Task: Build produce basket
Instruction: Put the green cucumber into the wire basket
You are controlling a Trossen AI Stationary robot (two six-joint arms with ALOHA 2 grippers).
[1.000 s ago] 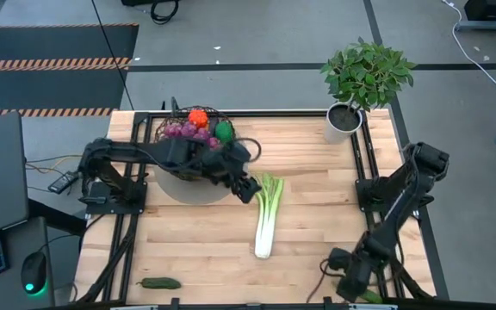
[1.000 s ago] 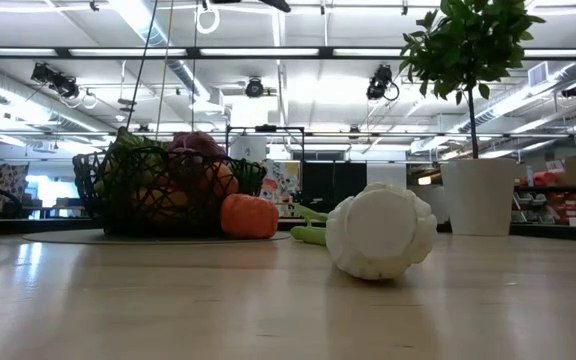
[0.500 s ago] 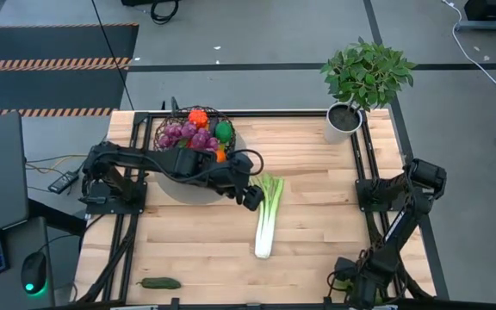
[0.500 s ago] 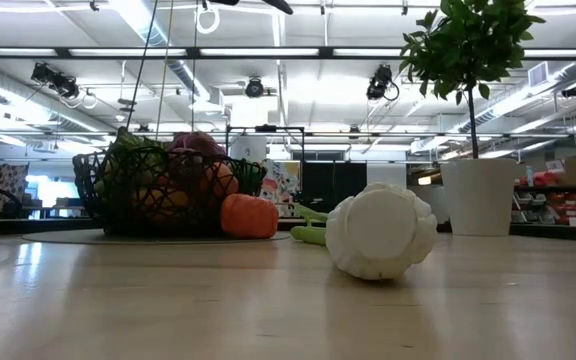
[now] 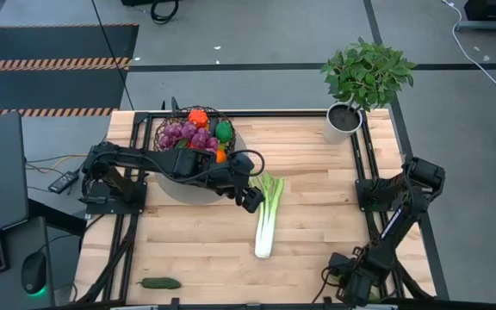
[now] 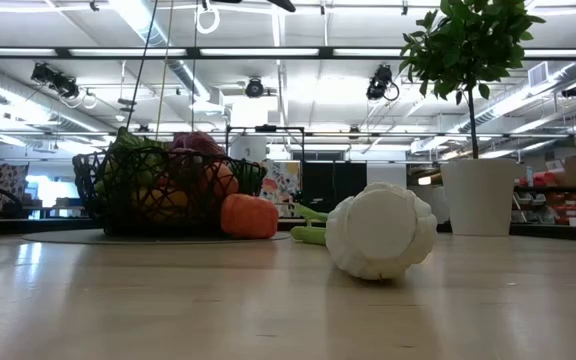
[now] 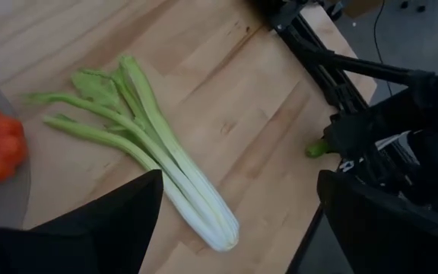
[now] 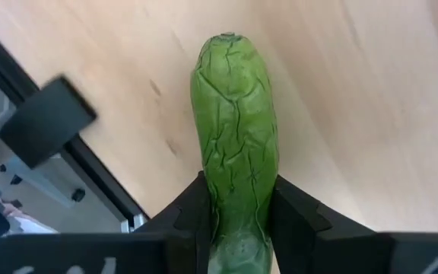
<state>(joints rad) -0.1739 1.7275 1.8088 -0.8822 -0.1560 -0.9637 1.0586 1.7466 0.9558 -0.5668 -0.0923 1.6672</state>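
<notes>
The dark wire basket (image 5: 193, 138) stands at the far left, filled with purple grapes, an orange fruit and a green one; it shows in the low view (image 6: 166, 190) too. The leek (image 5: 267, 220) lies mid-table, with its white end (image 6: 380, 232) toward the near edge. My left gripper (image 5: 250, 198) hovers open over the leek's green leaves (image 7: 120, 103). My right gripper (image 5: 357, 284), at the near right corner, is shut on a wrinkled green cucumber (image 8: 234, 137). A second green cucumber (image 5: 160, 282) lies at the near left edge. My right gripper pinches the cucumber between its two fingers (image 8: 195, 217), on its two long sides (image 8: 238, 199), near the end closest to the wrist. The fingers come steeply from above and lie across it. The rest of the cucumber stretches away over the wood; whether it is lifted I cannot tell.
A white pot (image 5: 343, 122) with a leafy plant stands at the far right corner. An orange-red vegetable (image 6: 248, 216) sits on the grey mat beside the basket. Dark frame rails (image 8: 48, 122) run along the table's edges. Bare wood lies between the leek and the right arm.
My right arm has sunk toward the table at the near right corner and tipped steeper. My left gripper has drifted a little toward the near edge, over the leek's leaves. The leek and the basket have kept still.
</notes>
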